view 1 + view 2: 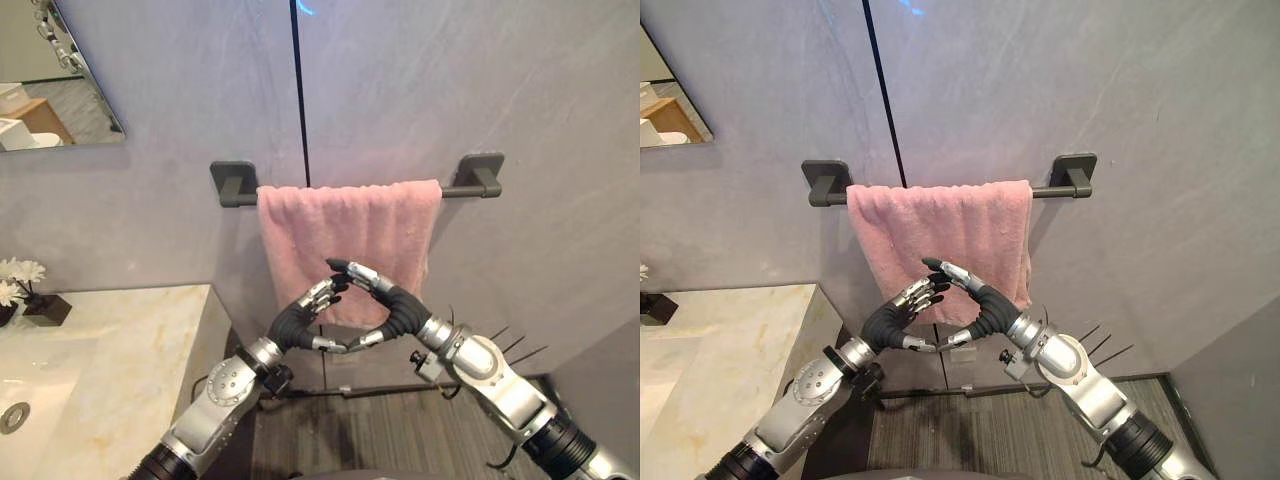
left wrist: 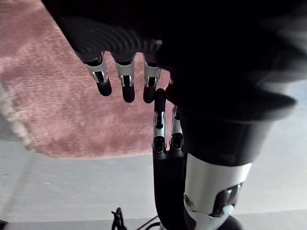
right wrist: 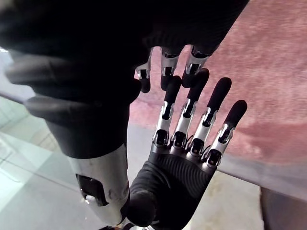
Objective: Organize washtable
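Observation:
A pink towel (image 1: 350,225) hangs folded over a dark grey bar (image 1: 470,187) on the grey wall. Both hands are raised in front of its lower edge without holding it. My left hand (image 1: 297,322) comes up from the lower left and my right hand (image 1: 397,306) from the lower right. Their fingertips meet near the towel's bottom hem, and the thumbs touch below. Both hands are open with nearly straight fingers. In the left wrist view the left hand's fingers (image 2: 127,84) are in front of the towel (image 2: 53,96). The right wrist view has the left hand (image 3: 180,175) spread flat before the towel (image 3: 268,81).
A marble washtable (image 1: 130,340) with a sink basin (image 1: 25,395) lies to the left. White flowers in a dark pot (image 1: 28,290) stand at its back. A mirror (image 1: 55,90) hangs at the upper left. Dark floor (image 1: 400,430) shows below the towel.

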`<state>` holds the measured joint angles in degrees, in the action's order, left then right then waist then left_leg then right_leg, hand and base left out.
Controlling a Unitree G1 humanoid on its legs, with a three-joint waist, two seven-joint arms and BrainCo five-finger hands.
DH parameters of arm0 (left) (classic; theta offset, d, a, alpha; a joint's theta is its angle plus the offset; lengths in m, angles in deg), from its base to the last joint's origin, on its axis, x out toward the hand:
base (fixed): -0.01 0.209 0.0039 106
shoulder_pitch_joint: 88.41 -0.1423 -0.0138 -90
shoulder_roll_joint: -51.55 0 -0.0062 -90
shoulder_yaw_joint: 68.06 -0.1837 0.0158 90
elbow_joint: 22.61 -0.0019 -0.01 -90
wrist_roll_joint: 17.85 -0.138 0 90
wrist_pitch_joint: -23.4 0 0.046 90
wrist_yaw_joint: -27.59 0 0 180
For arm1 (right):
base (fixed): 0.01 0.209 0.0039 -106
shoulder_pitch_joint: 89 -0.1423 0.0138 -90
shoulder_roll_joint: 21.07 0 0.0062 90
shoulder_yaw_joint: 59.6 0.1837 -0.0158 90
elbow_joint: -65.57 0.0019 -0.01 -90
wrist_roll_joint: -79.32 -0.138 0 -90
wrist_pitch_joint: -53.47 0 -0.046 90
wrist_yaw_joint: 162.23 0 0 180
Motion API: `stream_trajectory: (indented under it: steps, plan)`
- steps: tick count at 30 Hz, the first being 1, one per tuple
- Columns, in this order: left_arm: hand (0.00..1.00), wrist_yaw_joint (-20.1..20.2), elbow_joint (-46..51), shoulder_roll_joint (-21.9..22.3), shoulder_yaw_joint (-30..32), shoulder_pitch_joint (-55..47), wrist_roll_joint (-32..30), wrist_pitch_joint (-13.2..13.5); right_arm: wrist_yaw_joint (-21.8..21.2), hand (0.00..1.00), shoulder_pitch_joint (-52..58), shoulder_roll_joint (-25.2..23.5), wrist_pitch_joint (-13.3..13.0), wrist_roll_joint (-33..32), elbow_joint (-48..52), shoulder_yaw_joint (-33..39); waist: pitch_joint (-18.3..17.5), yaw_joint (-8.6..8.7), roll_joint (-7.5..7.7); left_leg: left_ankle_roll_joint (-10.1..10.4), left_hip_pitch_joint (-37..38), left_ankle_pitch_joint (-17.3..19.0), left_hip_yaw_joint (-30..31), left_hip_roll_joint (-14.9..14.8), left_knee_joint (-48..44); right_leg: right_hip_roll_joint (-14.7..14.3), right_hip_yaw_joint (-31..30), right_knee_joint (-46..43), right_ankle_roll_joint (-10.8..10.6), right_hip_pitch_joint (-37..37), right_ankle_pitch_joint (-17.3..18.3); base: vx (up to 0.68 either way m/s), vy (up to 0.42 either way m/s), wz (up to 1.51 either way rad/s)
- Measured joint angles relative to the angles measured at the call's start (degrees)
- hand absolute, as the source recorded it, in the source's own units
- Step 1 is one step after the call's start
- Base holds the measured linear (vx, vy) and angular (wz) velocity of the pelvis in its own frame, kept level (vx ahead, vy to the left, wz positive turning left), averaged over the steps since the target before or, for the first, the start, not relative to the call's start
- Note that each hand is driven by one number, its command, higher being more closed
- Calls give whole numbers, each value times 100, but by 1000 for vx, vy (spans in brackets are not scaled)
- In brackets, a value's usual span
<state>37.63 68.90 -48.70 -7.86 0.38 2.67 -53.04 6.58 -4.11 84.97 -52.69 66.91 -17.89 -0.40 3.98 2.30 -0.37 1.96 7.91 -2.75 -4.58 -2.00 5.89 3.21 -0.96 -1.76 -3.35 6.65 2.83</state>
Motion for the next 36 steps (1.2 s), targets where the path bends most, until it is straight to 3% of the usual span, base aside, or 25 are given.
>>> stream_trajectory:
  steps: [6, 11, 14, 20, 30, 36]
  plan:
    - [0, -250, -962, 800, 145, -11, -881, -91, 132, 0, 400, -862, 146, 809, -761, 401, 36, -1, 55, -1, -74, 0, -13, -14, 1, 15, -50, 10, 0, -76, 0, 0, 0, 0]
    - [0, -486, -1283, 1140, 251, -10, -1381, -92, 320, 0, 509, -1223, 179, 1149, -1046, 705, 49, 13, 71, -13, -111, -9, -20, -6, -30, 59, -49, 64, -16, -91, -13, 21, 7, 0]
    - [0, -825, -1329, 1265, 742, -2, -1548, -86, 515, 0, 534, -1626, 241, 1306, -1366, 1209, 111, 27, 135, -12, -117, -8, -17, 8, -31, 3, -34, 94, -3, -80, -26, 0, 0, 0]
    - [0, -1297, -1351, 1192, 1511, 5, -1911, -85, 874, 0, 564, -1734, 381, 1304, -1575, 2097, 147, 74, 100, -11, -140, -8, -16, 6, -32, -1, -12, 236, -15, -39, -104, 0, 0, 0]
    - [0, -1567, -1444, 1391, 2260, -19, -2120, -80, 1035, 0, 1057, -2065, 349, 1019, -1145, 3289, 148, 154, 104, -11, -163, -4, -70, -37, -31, 0, -86, 313, -7, -49, -162, -10, -6, -2]
    - [0, -1626, -852, 1794, 2786, -629, -2110, -62, 1117, 0, 1546, -2286, 349, 1021, -769, 3873, 149, 161, 105, -15, -166, 4, -82, -7, -31, -10, -68, 306, -9, -62, -161, 0, 0, 0]
